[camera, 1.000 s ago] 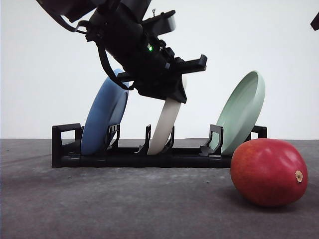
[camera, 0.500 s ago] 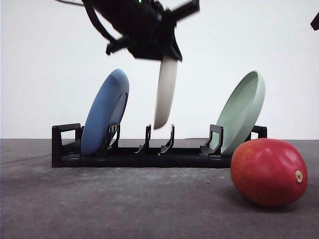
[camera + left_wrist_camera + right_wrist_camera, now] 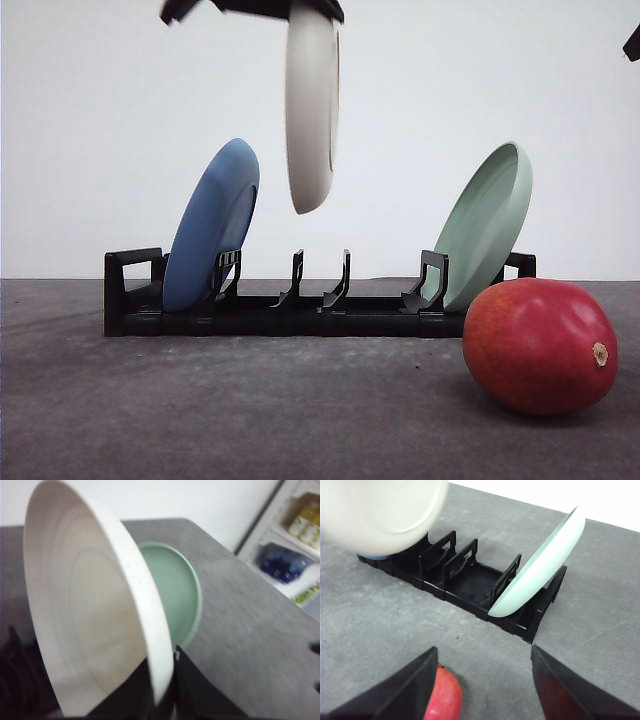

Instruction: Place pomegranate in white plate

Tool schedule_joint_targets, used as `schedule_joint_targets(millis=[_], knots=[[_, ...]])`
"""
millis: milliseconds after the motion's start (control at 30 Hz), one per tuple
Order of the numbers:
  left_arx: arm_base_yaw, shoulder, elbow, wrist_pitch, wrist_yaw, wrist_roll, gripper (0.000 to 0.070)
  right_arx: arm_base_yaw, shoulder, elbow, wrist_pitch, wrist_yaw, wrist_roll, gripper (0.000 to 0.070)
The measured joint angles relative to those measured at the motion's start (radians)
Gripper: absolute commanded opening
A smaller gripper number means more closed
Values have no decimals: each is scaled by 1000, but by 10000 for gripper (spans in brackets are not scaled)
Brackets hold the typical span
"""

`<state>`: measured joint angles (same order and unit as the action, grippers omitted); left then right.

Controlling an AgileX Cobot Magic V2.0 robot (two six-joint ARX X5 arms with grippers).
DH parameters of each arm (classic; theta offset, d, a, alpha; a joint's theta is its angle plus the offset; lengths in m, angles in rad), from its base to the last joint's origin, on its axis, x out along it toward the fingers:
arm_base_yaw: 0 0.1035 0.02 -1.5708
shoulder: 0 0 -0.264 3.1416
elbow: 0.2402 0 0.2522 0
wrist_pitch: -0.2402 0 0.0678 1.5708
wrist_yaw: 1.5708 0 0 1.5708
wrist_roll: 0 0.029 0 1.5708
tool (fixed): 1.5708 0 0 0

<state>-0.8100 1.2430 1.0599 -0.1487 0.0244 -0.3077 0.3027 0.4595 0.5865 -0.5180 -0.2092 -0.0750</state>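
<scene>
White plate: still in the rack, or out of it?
Out: the white plate hangs on edge above the rack, gripped by the left gripper.

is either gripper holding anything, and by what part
The left gripper holds the white plate by its rim; the right gripper is open, holding nothing.

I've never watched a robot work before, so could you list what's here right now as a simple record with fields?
white plate: in the air above the rack, on edge, gripped at its rim by the left end effector
rack: black, on the table, middle slots empty
blue plate: leaning in the rack's left end
green plate: leaning in the right end
pomegranate: on the table, near the rack's right end
right end effector: open, off to the right of the pomegranate
</scene>
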Motion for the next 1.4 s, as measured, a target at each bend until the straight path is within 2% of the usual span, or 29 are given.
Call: schedule_joint_targets(millis=[133, 367, 467, 567, 733, 833, 967, 1100, 1267, 1400], knots=[[-64, -79, -12, -70, -35, 1, 10, 0, 0, 0, 0, 0, 0, 377], [-209, -267, -252, 68, -198, 13, 10, 0, 0, 0, 0, 0, 0, 377], [-255, -317, -343, 63, -254, 43, 10, 0, 0, 0, 0, 0, 0, 377], [-299, -327, -367, -12, -290, 112, 10, 0, 0, 0, 0, 0, 0, 377], [-345, -287, -367, -165, -303, 295, 10, 0, 0, 0, 0, 0, 0, 377], [-377, -221, -367, -207, -306, 402, 9, 0, 0, 0, 0, 0, 0, 377], [-423, -119, -367, -200, -323, 519, 9, 0, 0, 0, 0, 0, 0, 377], [-461, 5, -367, -177, -398, 610, 9, 0, 0, 0, 0, 0, 0, 377], [-488, 127, -367, -175, -484, 689, 9, 0, 0, 0, 0, 0, 0, 377], [-494, 190, -365, -168, -503, 717, 10, 0, 0, 0, 0, 0, 0, 377]])
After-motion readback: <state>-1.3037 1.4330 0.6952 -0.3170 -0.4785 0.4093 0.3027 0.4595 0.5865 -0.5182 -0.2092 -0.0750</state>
